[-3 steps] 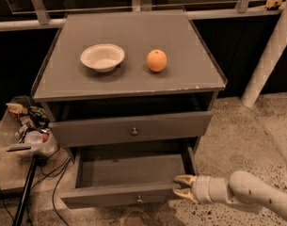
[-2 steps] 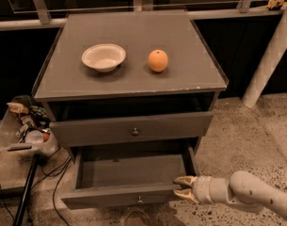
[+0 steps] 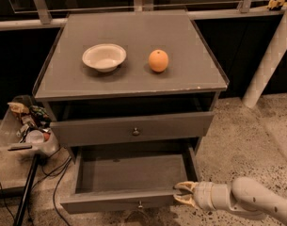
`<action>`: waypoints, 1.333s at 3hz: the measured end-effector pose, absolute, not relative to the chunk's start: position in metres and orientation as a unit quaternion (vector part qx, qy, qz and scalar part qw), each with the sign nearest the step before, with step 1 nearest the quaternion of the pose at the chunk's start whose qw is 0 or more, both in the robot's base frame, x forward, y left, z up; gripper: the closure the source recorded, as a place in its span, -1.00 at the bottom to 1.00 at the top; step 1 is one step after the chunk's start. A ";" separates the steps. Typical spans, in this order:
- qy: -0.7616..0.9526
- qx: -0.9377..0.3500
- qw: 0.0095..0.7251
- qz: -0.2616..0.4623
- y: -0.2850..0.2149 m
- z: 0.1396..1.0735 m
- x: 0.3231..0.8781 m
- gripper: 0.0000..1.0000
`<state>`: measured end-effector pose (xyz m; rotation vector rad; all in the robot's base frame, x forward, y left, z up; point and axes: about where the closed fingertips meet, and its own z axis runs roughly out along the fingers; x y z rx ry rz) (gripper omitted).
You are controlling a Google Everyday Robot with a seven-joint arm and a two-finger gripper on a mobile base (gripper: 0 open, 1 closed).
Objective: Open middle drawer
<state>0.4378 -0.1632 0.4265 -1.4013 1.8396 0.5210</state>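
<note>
The grey cabinet [image 3: 133,81] has two drawers showing. The upper drawer front [image 3: 133,128] with a round knob [image 3: 136,132] stands slightly out. Below it the middle drawer [image 3: 131,173] is pulled far out, its shallow grey box empty, with a small knob [image 3: 140,204] on its front panel. My gripper [image 3: 182,194] is at the right end of that front panel. Its two fingertips are apart, one above and one below the panel's corner. A lower drawer is hidden.
A white bowl [image 3: 104,56] and an orange [image 3: 158,60] sit on the cabinet top. A clear bin of clutter [image 3: 27,126] and black cables [image 3: 53,173] are on the left. A white post [image 3: 270,60] stands at the right on speckled floor [image 3: 246,145].
</note>
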 end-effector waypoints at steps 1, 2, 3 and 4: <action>0.723 -0.542 0.377 0.202 -0.169 0.426 0.424 1.00; 0.723 -0.542 0.377 0.202 -0.169 0.426 0.424 0.62; 0.723 -0.542 0.377 0.202 -0.169 0.425 0.424 0.16; 0.723 -0.542 0.377 0.202 -0.169 0.425 0.424 -0.31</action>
